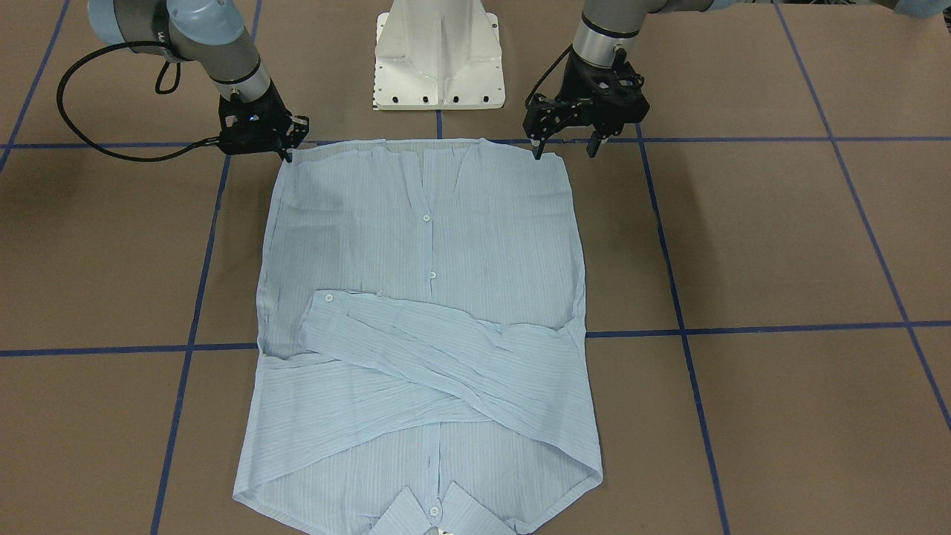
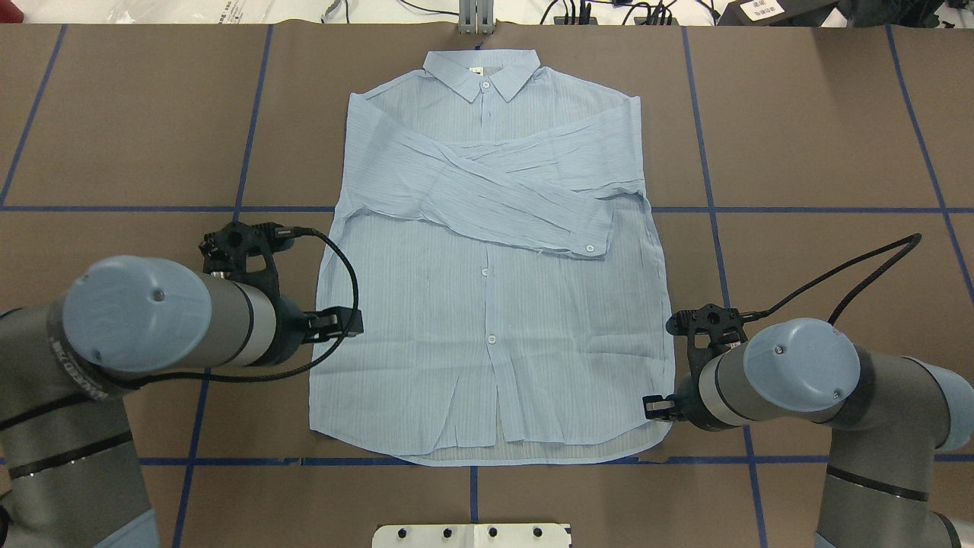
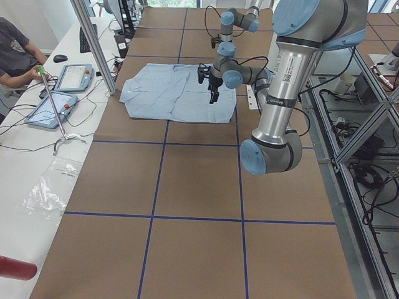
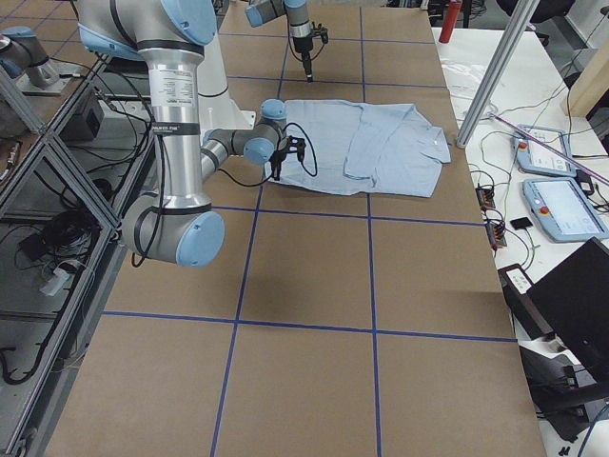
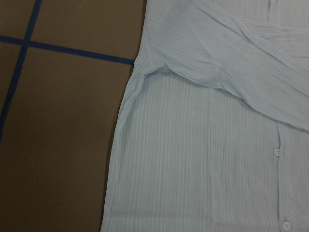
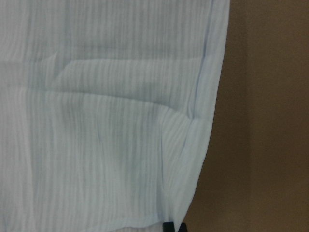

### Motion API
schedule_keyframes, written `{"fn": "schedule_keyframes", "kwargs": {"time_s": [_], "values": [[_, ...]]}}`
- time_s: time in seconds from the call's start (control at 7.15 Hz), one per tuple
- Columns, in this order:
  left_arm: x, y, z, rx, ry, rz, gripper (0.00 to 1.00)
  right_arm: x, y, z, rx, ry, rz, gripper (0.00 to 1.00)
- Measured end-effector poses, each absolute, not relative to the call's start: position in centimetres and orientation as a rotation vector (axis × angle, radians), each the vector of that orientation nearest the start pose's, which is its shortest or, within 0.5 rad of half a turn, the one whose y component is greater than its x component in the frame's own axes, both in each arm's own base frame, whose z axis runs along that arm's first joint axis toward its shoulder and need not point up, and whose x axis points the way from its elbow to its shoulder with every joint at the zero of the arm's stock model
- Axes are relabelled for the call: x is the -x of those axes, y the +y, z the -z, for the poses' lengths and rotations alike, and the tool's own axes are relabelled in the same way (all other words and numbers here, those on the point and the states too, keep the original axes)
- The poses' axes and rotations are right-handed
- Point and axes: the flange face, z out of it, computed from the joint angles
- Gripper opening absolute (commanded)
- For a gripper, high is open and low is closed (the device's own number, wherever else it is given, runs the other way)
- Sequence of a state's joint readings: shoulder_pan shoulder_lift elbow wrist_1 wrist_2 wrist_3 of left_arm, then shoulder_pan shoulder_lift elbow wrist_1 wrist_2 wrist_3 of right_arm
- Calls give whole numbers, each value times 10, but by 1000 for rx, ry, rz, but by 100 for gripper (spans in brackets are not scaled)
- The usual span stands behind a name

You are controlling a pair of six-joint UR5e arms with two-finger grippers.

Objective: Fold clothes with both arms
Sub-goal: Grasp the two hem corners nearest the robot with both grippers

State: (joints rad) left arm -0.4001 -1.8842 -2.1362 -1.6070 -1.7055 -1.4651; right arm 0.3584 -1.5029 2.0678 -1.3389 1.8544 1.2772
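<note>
Shirt [image 2: 487,320]: flat, buttons up, middle of table [image 2: 837,152], hem toward robot, collar [image 2: 481,72] far side.

Left gripper [image 1: 565,154]: fingers spread, empty, poised high above its hem corner.

Right gripper [image 1: 286,153]: low at the other hem corner, tip touching cloth. Pinched or not, cannot tell.

Sleeves [image 2: 525,205] already crossed over chest.

Judged step: taking the hem. Next move needs both corners pinched, lifted evenly and carried toward the collar.

No containers seen.

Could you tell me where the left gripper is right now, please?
The left gripper is at the upper right in the front-facing view, open, high above the shirt's hem corner, right of the white pedestal.
</note>
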Motion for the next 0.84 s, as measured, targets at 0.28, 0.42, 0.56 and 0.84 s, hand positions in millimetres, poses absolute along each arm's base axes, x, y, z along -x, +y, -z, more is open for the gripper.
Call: {"fn": "schedule_keyframes", "kwargs": {"time_s": [0.28,0.42,0.56,0.84], "values": [[-467,-273,-262,-34,883,183,87,424,-275,-357,-13,-865,47,0],[-480,-266,-274,-17,852,176,87,424,-277,-352,-18,-875,46,0],[-492,-266,-289,-15,817,177,86,424,-279,-350,-21,-879,42,0],[-506,-270,-311,-29,763,180,81,421,-284,-349,-24,-883,33,0]]}}
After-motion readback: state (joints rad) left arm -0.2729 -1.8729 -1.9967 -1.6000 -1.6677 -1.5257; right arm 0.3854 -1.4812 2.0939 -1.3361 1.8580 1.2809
